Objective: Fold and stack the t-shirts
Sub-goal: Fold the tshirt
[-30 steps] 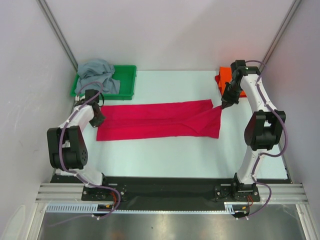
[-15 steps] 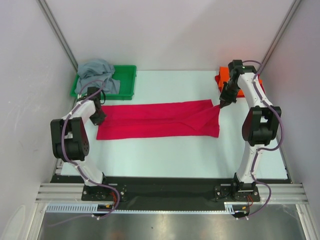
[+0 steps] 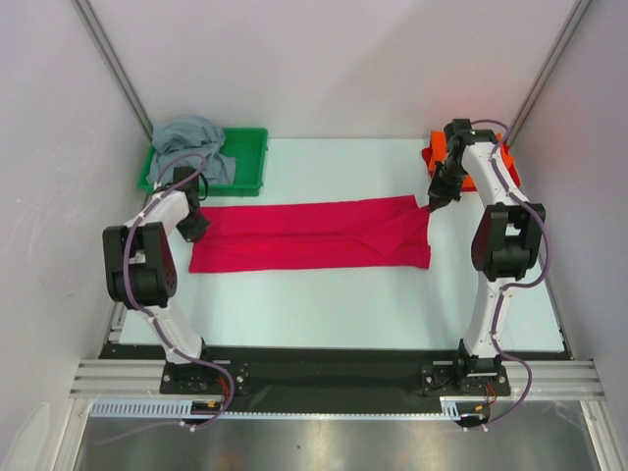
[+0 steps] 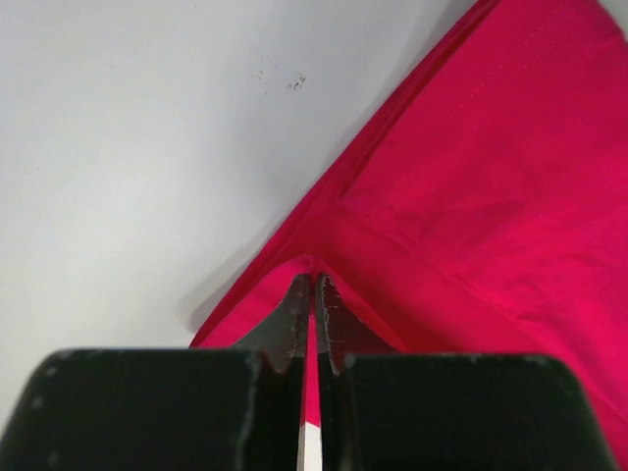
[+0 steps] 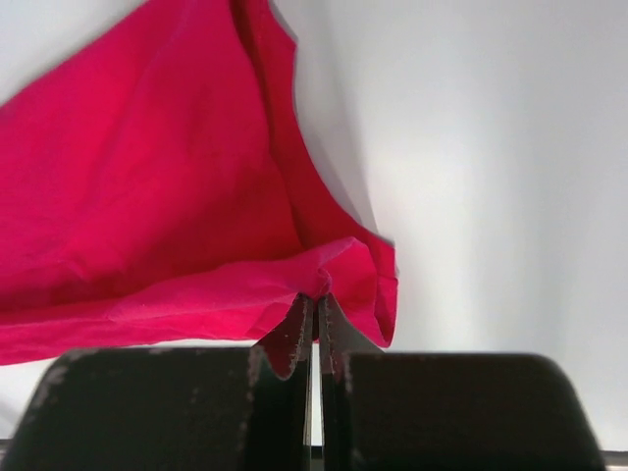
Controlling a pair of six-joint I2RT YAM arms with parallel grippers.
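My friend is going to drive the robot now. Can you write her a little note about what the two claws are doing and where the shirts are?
The left gripper is shut, pinching the left end of the pink shirt.
The right gripper is shut, pinching that shirt's far right corner.
The pink shirt lies across the table as a long folded strip.
The orange shirt is at the far right, mostly hidden behind the right arm.
The grey shirt is crumpled over the green tray, far left.
Done: pink folded lengthwise, it seems.
Left: finish pink, fold grey, stack them all.
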